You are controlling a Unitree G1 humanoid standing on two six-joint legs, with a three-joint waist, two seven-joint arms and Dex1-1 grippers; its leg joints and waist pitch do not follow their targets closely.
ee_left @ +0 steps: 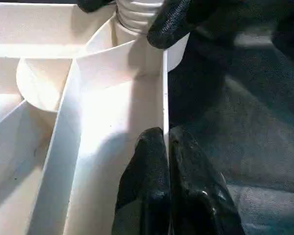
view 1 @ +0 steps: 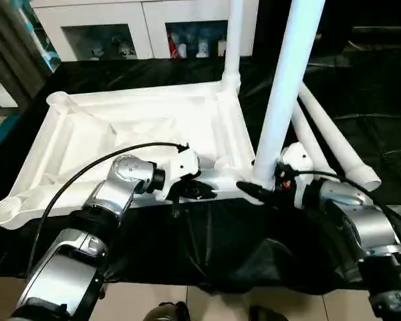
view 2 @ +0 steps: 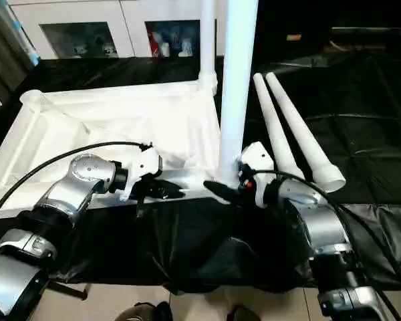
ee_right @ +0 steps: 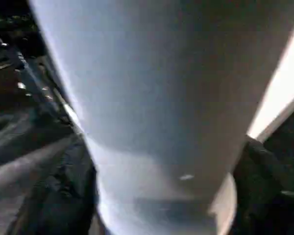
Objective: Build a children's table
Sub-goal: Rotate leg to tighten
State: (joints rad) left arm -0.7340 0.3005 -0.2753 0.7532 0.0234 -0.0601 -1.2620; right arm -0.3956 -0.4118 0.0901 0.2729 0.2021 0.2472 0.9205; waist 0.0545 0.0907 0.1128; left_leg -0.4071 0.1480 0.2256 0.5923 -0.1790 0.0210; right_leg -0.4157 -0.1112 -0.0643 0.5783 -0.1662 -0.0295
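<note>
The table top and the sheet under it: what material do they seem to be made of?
The table top looks like moulded white plastic with a smooth, slightly glossy finish: its upturned underside shows thin ribs and round corner sockets formed in one piece. The black sheet under it looks like thin plastic film or coated cloth, since it wrinkles and gives shiny highlights; which of the two, I cannot tell.
</note>
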